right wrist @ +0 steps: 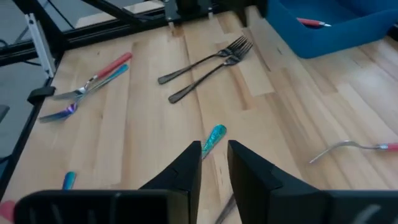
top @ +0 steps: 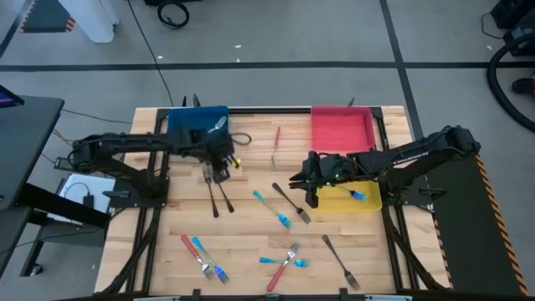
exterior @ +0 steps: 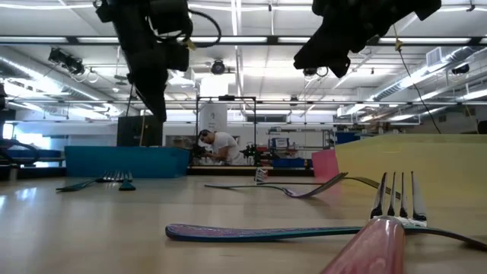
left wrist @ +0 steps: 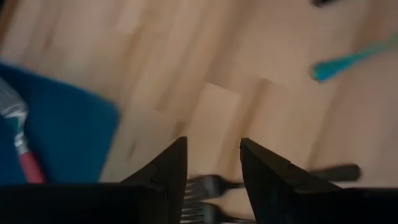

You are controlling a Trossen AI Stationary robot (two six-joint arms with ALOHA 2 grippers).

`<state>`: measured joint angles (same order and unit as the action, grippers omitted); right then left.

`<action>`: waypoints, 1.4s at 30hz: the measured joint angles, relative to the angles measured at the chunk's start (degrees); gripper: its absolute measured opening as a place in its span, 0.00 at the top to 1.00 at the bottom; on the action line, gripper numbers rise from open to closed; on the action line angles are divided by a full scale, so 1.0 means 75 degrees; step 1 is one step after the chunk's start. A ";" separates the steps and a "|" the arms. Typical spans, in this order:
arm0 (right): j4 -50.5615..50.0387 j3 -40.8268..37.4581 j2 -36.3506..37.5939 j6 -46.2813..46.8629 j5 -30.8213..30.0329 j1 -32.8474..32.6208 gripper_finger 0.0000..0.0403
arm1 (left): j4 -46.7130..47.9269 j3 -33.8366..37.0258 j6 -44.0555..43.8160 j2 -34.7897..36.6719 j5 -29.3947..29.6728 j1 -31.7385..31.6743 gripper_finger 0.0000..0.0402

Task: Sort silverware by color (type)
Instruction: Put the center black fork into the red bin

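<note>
Left gripper (top: pixel 219 172) hovers just off the blue tray (top: pixel 185 124), fingers spread and nothing between them, and right under it sit the two dark forks (top: pixel 219 194), tines up by the fingertips, handles running away toward the near edge of the counter (top: pixel 251 251). That pair looks like the left arm's pick. Over on the other side, the right gripper (top: pixel 311 194) hangs by the yellow tray (top: pixel 372 201), fingers parted only narrowly, empty. Straight ahead of it lies the blue-handled fork (top: pixel 274 209), long axis slanting away from the gripper, handle end farthest in the wrist view. Right arm is clearly closer to that one
</note>
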<state>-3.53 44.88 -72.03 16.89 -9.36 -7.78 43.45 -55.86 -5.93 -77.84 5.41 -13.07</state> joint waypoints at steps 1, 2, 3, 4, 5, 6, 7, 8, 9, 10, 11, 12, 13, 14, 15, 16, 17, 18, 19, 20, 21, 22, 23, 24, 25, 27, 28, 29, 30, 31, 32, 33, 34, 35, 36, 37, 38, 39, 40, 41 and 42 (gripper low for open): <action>0.0000 0.0000 -0.0019 0.0117 -0.0129 -0.0057 0.77 | 0.0014 0.0000 -0.0096 0.0000 -0.0002 0.0185 0.64; 0.0039 0.0002 -0.0083 0.0272 -0.0251 -0.0111 0.75 | 0.0007 0.0000 -0.0198 0.0000 -0.0002 0.0359 0.64; 0.0049 0.0003 -0.0151 0.0446 -0.0340 -0.0173 0.74 | -0.0010 0.0000 -0.0349 0.0000 -0.0003 0.0525 0.64; 0.0022 0.0003 -0.0259 0.0622 -0.0398 -0.0228 0.72 | -0.0001 0.0000 -0.0456 0.0000 0.0000 0.0687 0.64; 0.0094 0.0003 -0.0410 0.0823 -0.0409 -0.0276 0.71 | -0.0009 0.0000 -0.0551 0.0000 -0.0003 0.0842 0.64; 0.0138 0.0003 -0.0576 0.1014 -0.0409 -0.0338 0.70 | -0.0031 0.0000 -0.0590 0.0000 0.0000 0.0988 0.64; 0.0137 0.0003 -0.0753 0.1199 -0.0406 -0.0387 0.69 | -0.0032 0.0000 -0.0651 0.0000 0.0000 0.1133 0.64; 0.0213 0.0003 -0.0944 0.1380 -0.0403 -0.0425 0.69 | -0.0037 0.0000 -0.0720 0.0000 0.0003 0.1265 0.64; 0.0239 0.0003 -0.1118 0.1537 -0.0400 -0.0468 0.69 | -0.0052 0.0000 -0.0732 0.0000 0.0000 0.1379 0.64; 0.0242 0.0003 -0.1280 0.1670 -0.0397 -0.0489 0.69 | -0.0045 0.0000 -0.0737 0.0000 0.0000 0.1489 0.64; 0.0268 0.0003 -0.1420 0.1790 -0.0394 -0.0503 0.69 | -0.0041 0.0000 -0.0738 0.0000 0.0001 0.1594 0.64; 0.0251 0.0003 -0.1551 0.1907 -0.0394 -0.0511 0.69 | -0.0048 0.0000 -0.0738 0.0000 0.0003 0.1683 0.64; 0.0273 0.0003 -0.1675 0.2036 -0.0382 -0.0512 0.69 | -0.0045 0.0000 -0.0757 0.0000 0.0003 0.1756 0.64; 0.0289 0.0003 -0.1781 0.2178 -0.0337 -0.0511 0.69 | -0.0045 0.0000 -0.0789 0.0000 0.0003 0.1828 0.64; 0.0287 0.0003 -0.1883 0.2312 -0.0275 -0.0509 0.69 | -0.0048 0.0000 -0.0863 0.0000 0.0003 0.1890 0.64; 0.0312 0.0003 -0.1992 0.2424 -0.0186 -0.0509 0.69 | -0.0045 0.0000 -0.0935 0.0000 0.0002 0.1940 0.64; 0.0306 0.0003 -0.2091 0.2531 -0.0114 -0.0512 0.69 | -0.0050 0.0000 -0.0990 0.0000 0.0006 0.1988 0.64; 0.0294 0.0003 -0.2198 0.2587 -0.0058 -0.0512 0.69 | -0.0051 0.0000 -0.1046 0.0000 0.0006 0.2032 0.64; 0.0295 0.0003 -0.2294 0.2585 0.0017 -0.0512 0.69 | -0.0053 0.0000 -0.1102 0.0000 0.0006 0.2071 0.64; 0.0295 0.0003 -0.2389 0.2577 0.0035 -0.0510 0.69 | -0.0057 0.0000 -0.1124 0.0000 0.0007 0.2101 0.64; 0.0316 0.0015 -0.2489 0.2554 0.0039 -0.0484 0.69 | -0.0060 0.0000 -0.1122 0.0000 0.0009 0.2130 0.64; 0.0266 0.0055 -0.2579 0.2546 0.0051 -0.0446 0.69 | -0.0088 0.0000 -0.1122 0.0000 0.0006 0.2138 0.64; 0.0150 0.0144 -0.2691 0.2533 0.0076 -0.0400 0.69 | -0.0127 0.0000 -0.1122 0.0000 0.0006 0.2138 0.64; 0.0020 0.0290 -0.2801 0.2481 0.0141 -0.0349 0.69 | -0.0163 0.0000 -0.1122 0.0000 0.0006 0.2137 0.64; -0.0181 0.0465 -0.2896 0.2387 0.0218 -0.0298 0.69 | -0.0195 0.0000 -0.1122 0.0000 0.0009 0.2135 0.64; -0.0742 0.0919 -0.3088 0.2191 0.0267 -0.0220 0.69 | -0.0223 0.0000 -0.1122 0.0000 0.0012 0.2132 0.64; -0.1098 0.1159 -0.3204 0.2103 0.0261 -0.0188 0.69 | -0.0220 0.0000 -0.1122 0.0000 0.0015 0.2132 0.64; -0.1442 0.1389 -0.3307 0.2038 0.0262 -0.0167 0.69 | -0.0215 0.0000 -0.1122 0.0000 0.0015 0.2132 0.64; -0.1810 0.1595 -0.3416 0.1999 0.0262 -0.0144 0.69 | -0.0220 0.0000 -0.1122 0.0000 0.0015 0.2132 0.64; -0.2132 0.1785 -0.3521 0.2002 0.0262 -0.0115 0.69 | -0.0218 0.0000 -0.1122 0.0000 0.0014 0.2132 0.64; -0.2359 0.1941 -0.3626 0.2028 0.0262 -0.0095 0.69 | -0.0219 0.0000 -0.1122 0.0000 0.0012 0.2135 0.64; -0.2544 0.2066 -0.3724 0.2109 0.0262 -0.0078 0.69 | -0.0217 0.0000 -0.1122 0.0000 0.0012 0.2135 0.64; -0.2656 0.2142 -0.3827 0.2170 0.0262 -0.0058 0.69 | -0.0217 0.0000 -0.1119 0.0000 0.0012 0.2135 0.64; -0.2689 0.2189 -0.3941 0.2191 0.0266 -0.0040 0.69 | -0.0220 0.0000 -0.1117 -0.0001 0.0014 0.2135 0.64; -0.2722 0.2231 -0.4058 0.2203 0.0305 -0.0024 0.69 | -0.0220 0.0000 -0.1117 -0.0003 0.0015 0.2135 0.64; -0.2713 0.2266 -0.4158 0.2209 0.0385 -0.0009 0.69 | -0.0218 0.0000 -0.1114 -0.0003 0.0015 0.2132 0.64; -0.2708 0.2291 -0.4257 0.2221 0.0452 0.0003 0.69 | -0.0220 0.0000 -0.1091 -0.0003 0.0015 0.2132 0.64; -0.2713 0.2329 -0.4359 0.2296 0.0466 0.0021 0.69 | -0.0217 0.0000 -0.1061 -0.0003 0.0015 0.2132 0.64; -0.2717 0.2361 -0.4448 0.2375 0.0466 0.0048 0.69 | -0.0222 0.0000 -0.1052 -0.0003 0.0015 0.2132 0.64; -0.2761 0.2374 -0.4538 0.2386 0.0490 0.0069 0.69 | -0.0221 0.0000 -0.1041 -0.0003 0.0015 0.2132 0.64; -0.2764 0.2392 -0.4601 0.2386 0.0487 0.0097 0.69 | -0.0220 0.0000 -0.1040 -0.0003 0.0015 0.2134 0.64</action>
<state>-24.26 62.82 -106.54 34.79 -5.71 -7.05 41.80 -55.86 -13.73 -77.87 5.52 2.93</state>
